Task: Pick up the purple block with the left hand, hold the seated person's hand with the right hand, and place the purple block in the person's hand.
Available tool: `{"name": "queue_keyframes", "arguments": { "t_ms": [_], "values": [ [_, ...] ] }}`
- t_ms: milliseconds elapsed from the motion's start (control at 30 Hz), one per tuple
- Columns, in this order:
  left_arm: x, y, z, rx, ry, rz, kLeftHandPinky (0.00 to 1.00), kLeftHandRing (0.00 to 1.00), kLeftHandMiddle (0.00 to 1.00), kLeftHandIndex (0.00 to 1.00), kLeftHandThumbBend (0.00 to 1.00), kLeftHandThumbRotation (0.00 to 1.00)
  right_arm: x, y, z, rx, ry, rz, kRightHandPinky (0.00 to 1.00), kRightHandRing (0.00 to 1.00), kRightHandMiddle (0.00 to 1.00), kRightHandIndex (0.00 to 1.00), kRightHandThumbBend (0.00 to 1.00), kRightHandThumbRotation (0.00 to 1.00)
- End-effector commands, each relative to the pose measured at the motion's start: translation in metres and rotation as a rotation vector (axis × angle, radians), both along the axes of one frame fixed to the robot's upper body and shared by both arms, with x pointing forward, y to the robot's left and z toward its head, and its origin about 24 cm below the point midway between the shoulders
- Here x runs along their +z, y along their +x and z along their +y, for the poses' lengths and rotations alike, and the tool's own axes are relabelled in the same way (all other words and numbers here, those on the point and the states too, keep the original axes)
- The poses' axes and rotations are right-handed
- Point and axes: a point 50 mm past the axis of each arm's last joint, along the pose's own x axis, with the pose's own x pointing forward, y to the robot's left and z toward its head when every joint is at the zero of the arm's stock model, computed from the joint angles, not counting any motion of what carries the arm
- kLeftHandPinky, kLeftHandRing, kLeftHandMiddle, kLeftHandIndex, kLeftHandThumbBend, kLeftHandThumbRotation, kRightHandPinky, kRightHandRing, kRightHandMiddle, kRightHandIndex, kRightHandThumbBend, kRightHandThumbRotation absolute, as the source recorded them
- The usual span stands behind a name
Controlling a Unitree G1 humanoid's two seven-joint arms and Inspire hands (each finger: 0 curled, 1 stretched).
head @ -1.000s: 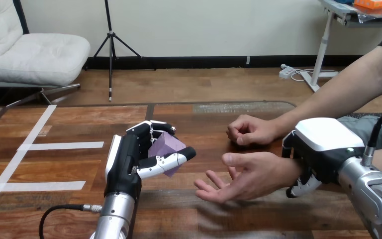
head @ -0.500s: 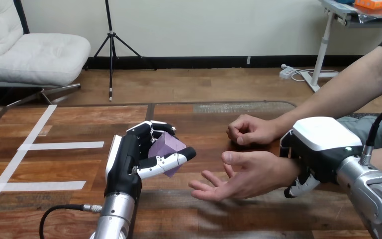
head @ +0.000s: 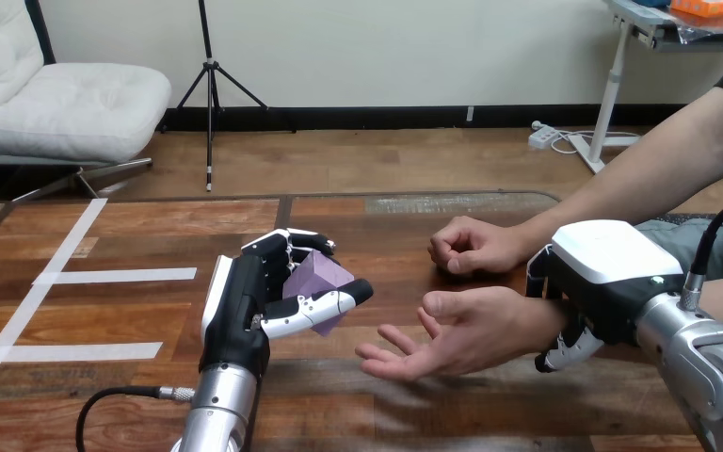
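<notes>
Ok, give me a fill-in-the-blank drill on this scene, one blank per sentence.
1. The left hand is shut on the ____ block.
2. The right hand is curled round the wrist of the person's open hand, so it grips the person's ____.
3. In the head view, the block is to the ____ of the person's open hand, apart from it.
4. The person's other hand rests on the table, closed into a ____.

Missing words: purple; wrist; left; fist.
</notes>
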Motion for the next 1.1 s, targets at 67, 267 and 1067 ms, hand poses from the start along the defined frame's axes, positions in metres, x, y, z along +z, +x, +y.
{"name": "queue_keyframes", "arguments": {
  "t_ms": [67,267,1067],
  "values": [
    [0.024,0.021,-0.013,-0.039,-0.018,-0.091,0.33,0.39,0.48,0.5,0.87,0.1,0.026,0.017,0.007,0.011,0.012,-0.102,0.43,0.49,0.54,0.52,0.72,0.0],
    [0.025,0.022,-0.015,-0.041,-0.013,-0.092,0.33,0.39,0.48,0.5,0.87,0.1,0.026,0.021,0.008,0.002,0.005,-0.092,0.42,0.48,0.54,0.52,0.72,0.0],
    [0.03,0.026,-0.025,-0.057,-0.009,-0.101,0.33,0.39,0.48,0.5,0.85,0.11,0.032,0.031,0.018,0.013,-0.008,-0.125,0.39,0.46,0.52,0.51,0.73,0.0]
  ]
}}
